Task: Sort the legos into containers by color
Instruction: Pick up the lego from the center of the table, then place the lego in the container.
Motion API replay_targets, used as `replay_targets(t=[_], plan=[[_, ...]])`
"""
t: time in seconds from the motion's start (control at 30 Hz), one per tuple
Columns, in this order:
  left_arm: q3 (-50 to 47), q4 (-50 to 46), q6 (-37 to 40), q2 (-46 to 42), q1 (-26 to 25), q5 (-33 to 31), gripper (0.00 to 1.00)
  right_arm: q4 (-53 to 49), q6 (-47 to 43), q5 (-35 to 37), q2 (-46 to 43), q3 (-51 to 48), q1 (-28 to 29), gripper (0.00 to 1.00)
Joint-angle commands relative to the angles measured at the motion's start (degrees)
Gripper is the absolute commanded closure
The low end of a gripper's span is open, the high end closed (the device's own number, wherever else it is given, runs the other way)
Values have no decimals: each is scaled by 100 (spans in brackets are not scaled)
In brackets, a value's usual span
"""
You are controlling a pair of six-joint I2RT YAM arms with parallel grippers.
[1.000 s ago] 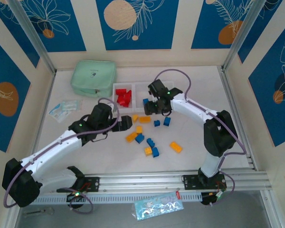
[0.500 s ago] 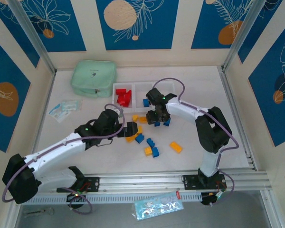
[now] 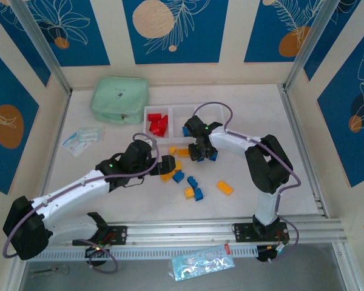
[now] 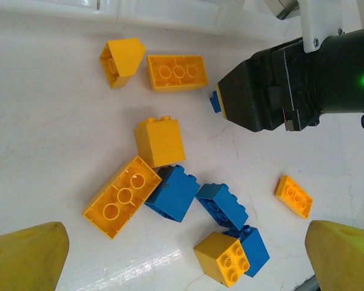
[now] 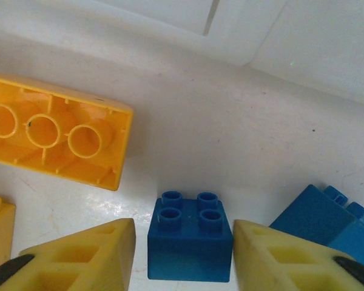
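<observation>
My right gripper is low over the table with its fingers either side of a square blue lego; a thin gap shows on the left, so it is open. From above, the right gripper is just in front of the containers. Red legos lie in the left bin and a blue one in the middle bin. My left gripper hovers wide open above a cluster: an oblong yellow lego, three blue ones and two square yellow ones.
A mint-green pouch lies at the back left, with a clear packet in front of it. An orange lego lies alone to the right. An oblong yellow lego and another blue one flank the right gripper.
The right gripper has come down and away from the bins onto the blue lego, its jaws narrowing. The left gripper shifted slightly over the cluster, then held still.
</observation>
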Motion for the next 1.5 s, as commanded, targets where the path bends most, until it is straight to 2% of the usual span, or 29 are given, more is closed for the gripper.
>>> replay_targets(t=[0.0, 0.07, 0.33, 0.57, 0.7, 1.0, 1.13, 1.33, 1.47], plan=[[-20, 101, -19, 68, -56, -133, 1, 36, -25, 98, 93, -63, 71, 59], [6, 60, -14, 77, -53, -146, 1, 10, -31, 127, 64, -22, 71, 63], [107, -96, 101, -23, -33, -269, 1, -253, -46, 82, -368, 209, 141, 66], [488, -590, 477, -5, 209, -402, 1, -445, -53, -340, -496, 1005, 132, 66], [612, -633, 630, 31, 473, -293, 1, -215, -109, -95, -64, 1556, 116, 66], [817, -709, 832, 101, 966, -261, 1, -124, -263, 320, 1528, 3432, 10, 64], [837, -696, 826, 127, 1072, -201, 1, -352, -168, 289, 1883, 3961, -128, 56], [855, -712, 868, 99, 1089, -160, 1, -187, -360, 192, 1276, 3537, -116, 47], [775, -548, 840, 28, 1078, 131, 1, -53, -149, -77, 453, 2601, -288, 46]])
